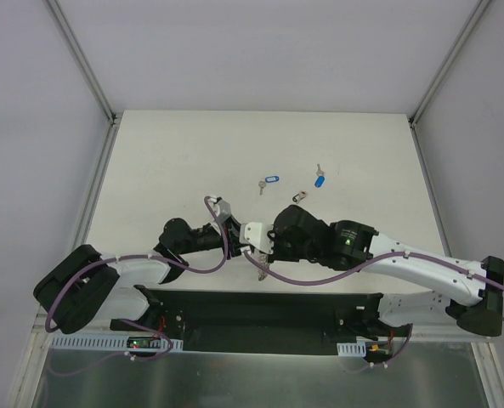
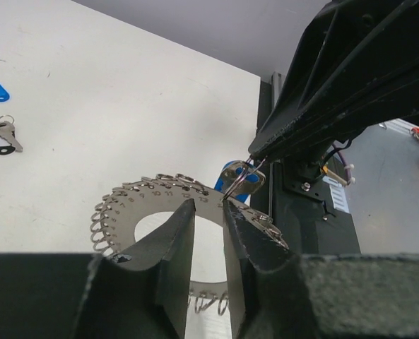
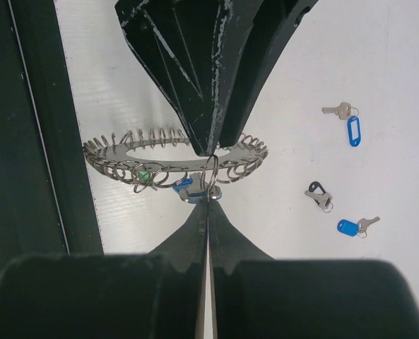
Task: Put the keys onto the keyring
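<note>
The keyring (image 2: 142, 205), a flat grey disc with wire loops round its rim and a green spot (image 3: 143, 174), is held above the table. My left gripper (image 2: 205, 206) is slightly open at its inner edge; it also shows in the right wrist view (image 3: 209, 150). My right gripper (image 3: 209, 201) is shut on the small split ring of a blue-tagged key (image 3: 188, 188), right at the disc's rim; that key also shows in the left wrist view (image 2: 237, 180). Three keys lie on the table: a blue one (image 1: 268, 182), a dark grey one (image 1: 300, 197) and a second blue one (image 1: 319, 179).
Both grippers meet at the near middle of the white table (image 1: 167, 161), just beyond the black base rail (image 1: 260, 310). The loose keys lie a short way beyond and to the right of them. Grey walls with metal posts (image 1: 82, 59) enclose the table.
</note>
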`<control>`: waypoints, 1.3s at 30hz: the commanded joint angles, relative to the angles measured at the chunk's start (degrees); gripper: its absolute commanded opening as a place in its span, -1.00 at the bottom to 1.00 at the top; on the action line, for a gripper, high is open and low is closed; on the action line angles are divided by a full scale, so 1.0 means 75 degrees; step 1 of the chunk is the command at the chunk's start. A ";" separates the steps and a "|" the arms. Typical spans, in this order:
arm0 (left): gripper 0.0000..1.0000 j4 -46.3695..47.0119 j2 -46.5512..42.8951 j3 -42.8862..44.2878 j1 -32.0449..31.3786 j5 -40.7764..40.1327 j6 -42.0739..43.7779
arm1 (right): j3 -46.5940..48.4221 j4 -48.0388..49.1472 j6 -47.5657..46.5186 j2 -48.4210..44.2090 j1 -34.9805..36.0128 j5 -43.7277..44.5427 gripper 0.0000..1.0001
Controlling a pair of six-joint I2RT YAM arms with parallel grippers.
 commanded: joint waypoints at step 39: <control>-0.44 0.3053 0.1209 0.1391 0.0026 0.2399 0.0168 | 0.0705 -0.0648 -0.0330 0.0052 0.0054 -0.0140 -0.98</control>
